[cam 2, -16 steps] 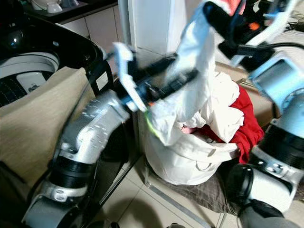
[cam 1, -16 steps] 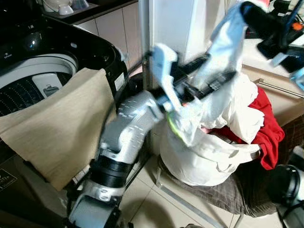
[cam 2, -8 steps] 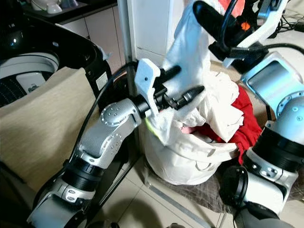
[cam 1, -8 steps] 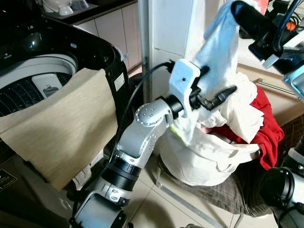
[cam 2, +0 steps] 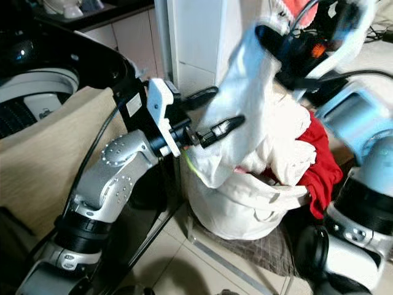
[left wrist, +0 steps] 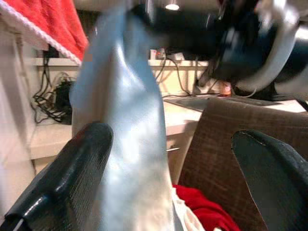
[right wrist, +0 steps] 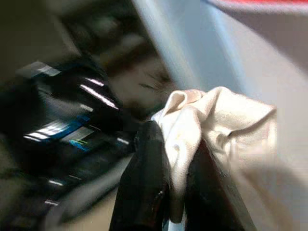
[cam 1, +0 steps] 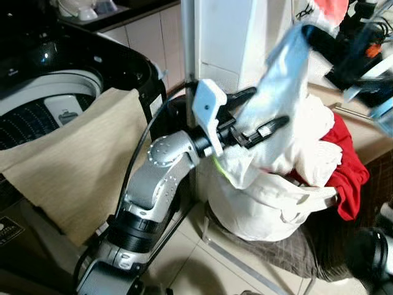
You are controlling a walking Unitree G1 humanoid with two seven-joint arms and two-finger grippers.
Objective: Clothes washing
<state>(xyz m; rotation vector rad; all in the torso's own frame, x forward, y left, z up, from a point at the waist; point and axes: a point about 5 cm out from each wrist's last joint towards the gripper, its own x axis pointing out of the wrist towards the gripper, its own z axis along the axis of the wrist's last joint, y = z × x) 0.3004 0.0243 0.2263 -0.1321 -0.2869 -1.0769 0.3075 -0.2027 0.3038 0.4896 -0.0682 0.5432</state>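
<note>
White cotton garment (cam 1: pixel 279 92) hangs limp from my right hand (right wrist: pixel 168 178), whose two black fingers (right wrist: pixel 144 192) are clamped on a bunched fold up high; the cloth trails down into the laundry bag (cam 1: pixel 270 203) below. My left hand (cam 1: pixel 255 114) sits spread wide with the hanging cloth passing between its fingers, not closed on anything. I judge the garment light, soft and floppy, no stiffness at all, likely to drape and snag on the bag rim, so I'd take a second hold mid-length where the fabric is thick and gathered rather than on a thin edge. Bag is pale soft canvas, slumped, rim folded over, stuffed with more white pieces and a red cloth (cam 1: pixel 347 166) spilling over the far side. It sits on a brown checked seat (cam 1: pixel 295 252). To my left, a top-load washer (cam 1: pixel 67 92), glossy black rim, perforated metal drum, with a beige woven cloth (cam 1: pixel 80 166) draped over its front edge. Floor tiles are pale.
</note>
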